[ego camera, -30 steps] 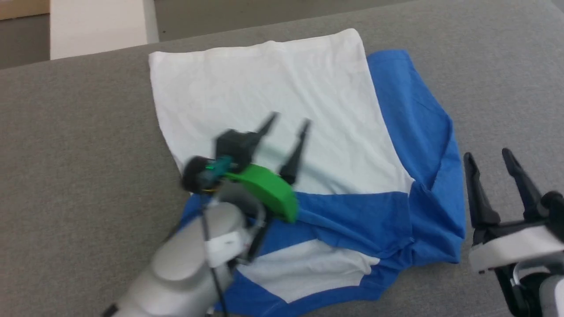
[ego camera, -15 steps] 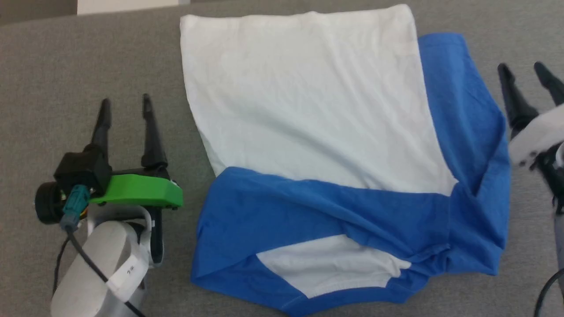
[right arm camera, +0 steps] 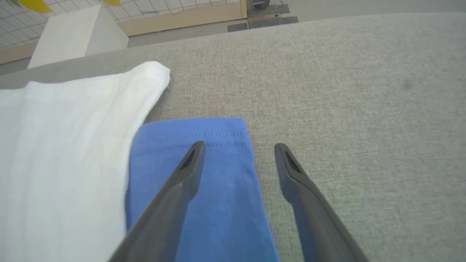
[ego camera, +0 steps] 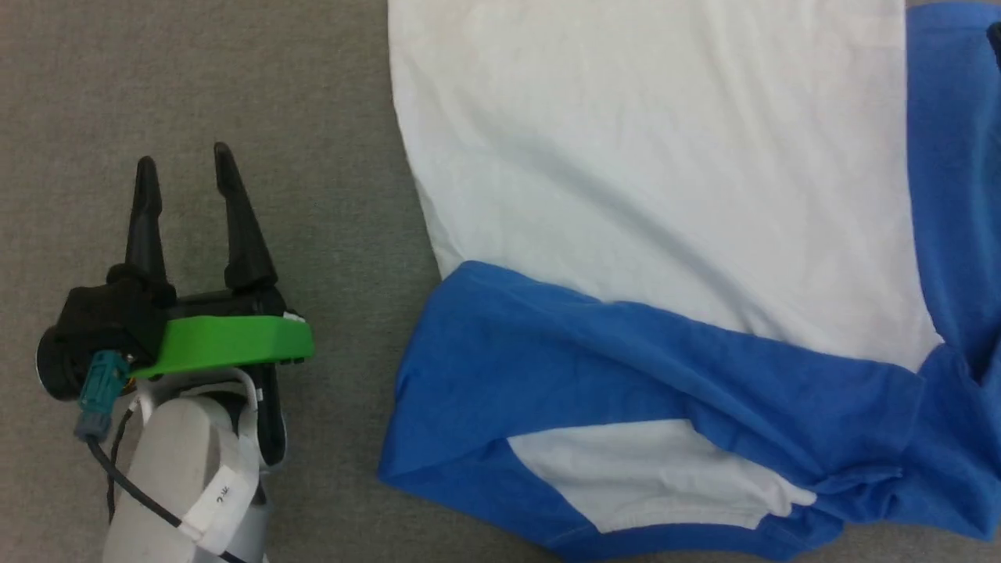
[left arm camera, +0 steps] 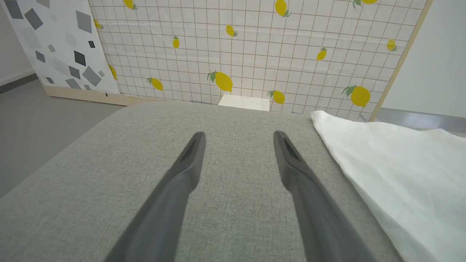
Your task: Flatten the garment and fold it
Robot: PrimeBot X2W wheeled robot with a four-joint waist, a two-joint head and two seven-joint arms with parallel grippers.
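Observation:
The garment [ego camera: 657, 195] lies on the grey cloth table [ego camera: 235, 70], its white body spread flat and one blue sleeve [ego camera: 665, 367] folded across its near part. My left gripper [ego camera: 181, 156] hangs open over bare table to the garment's left, holding nothing. In the left wrist view the left gripper [left arm camera: 238, 136] has the garment's white edge [left arm camera: 400, 171] to its right. In the right wrist view my right gripper [right arm camera: 238, 147] hangs open above the other blue sleeve's cuff [right arm camera: 204, 174], straddling its outer edge, with the white body [right arm camera: 62, 145] beside it.
Beyond the table's far edge stands a tiled panel with lemon prints [left arm camera: 255, 47] and a white box [left arm camera: 244, 102] on the grey floor [left arm camera: 43, 112]. Bare table [right arm camera: 364, 109] stretches out to the right of the sleeve.
The head camera has dipped and closed in on the garment. My left gripper left the white body and moved out over the bare table to the left.

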